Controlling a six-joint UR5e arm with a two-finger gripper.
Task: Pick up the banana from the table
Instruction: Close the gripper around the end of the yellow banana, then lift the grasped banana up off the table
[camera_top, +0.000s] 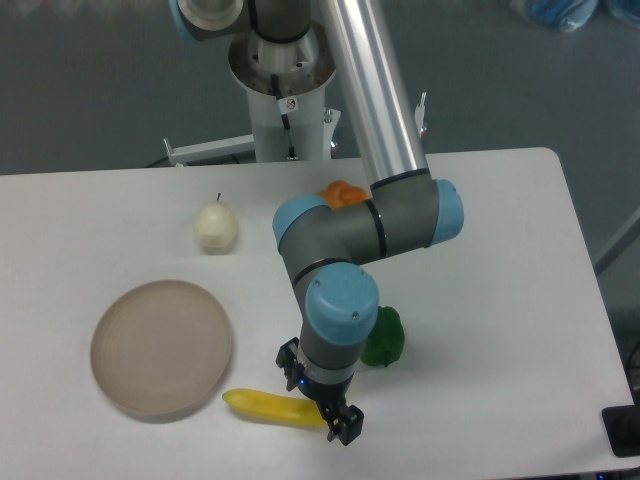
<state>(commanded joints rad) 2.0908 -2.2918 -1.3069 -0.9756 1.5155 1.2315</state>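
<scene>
The banana (272, 407) is long, slim and smooth yellow, with a slight curve. It lies flat on the white table (500, 330) in the lower middle of the frame, just right of the round tan plate (160, 347) — its left tip is almost at the plate's rim. Its right end goes under the gripper (318, 395), which stands directly over it. The two dark fingers are spread, one on each side of the fruit, but whether they press on it cannot be told. A green bell pepper (385, 337) sits near, right of the wrist. A pale pear (216, 227) stands in the upper left, and an orange object (343, 192) is half hidden behind the arm.
</scene>
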